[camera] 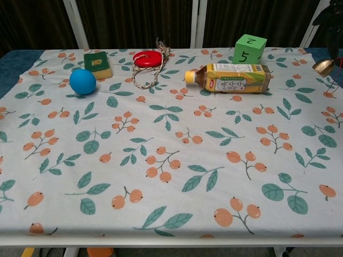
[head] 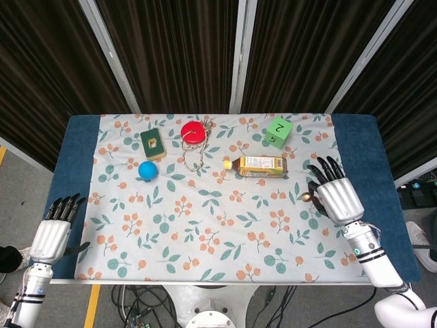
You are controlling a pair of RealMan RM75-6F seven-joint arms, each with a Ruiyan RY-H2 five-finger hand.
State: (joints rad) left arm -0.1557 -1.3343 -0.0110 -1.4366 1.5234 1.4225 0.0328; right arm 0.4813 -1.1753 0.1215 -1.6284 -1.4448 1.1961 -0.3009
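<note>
Brass-coloured and small, a round metal bell [head: 307,197] sits pinched under the fingers [head: 318,169] of the robot's right hand [head: 333,199] near the worktop's right edge, head view. The hold looks slight: should the fingers ease, the bell would likely drop onto the leaf-and-berry printed cloth [head: 218,225] and could roll off that edge. Nearest obstacle is the yellow-labelled plastic drink bottle [head: 256,165] lying on its side just left of the hand; a low sweep toward the middle could knock it rolling. Behind it stands a green foam cube marked with numbers [head: 278,131]. Along the far edge lie a red disc with a coiled rope [head: 194,132], a dark green block [head: 153,143] and a blue ball [head: 147,170]. The left hand [head: 53,231] hangs off the near left corner, fingers straight, holding nothing.

Chest view: the bell [camera: 323,66] hangs clear above the cloth at the right edge, beyond the bottle [camera: 230,77] and cube [camera: 249,49]; the ball [camera: 82,81] rests well apart, far left.
</note>
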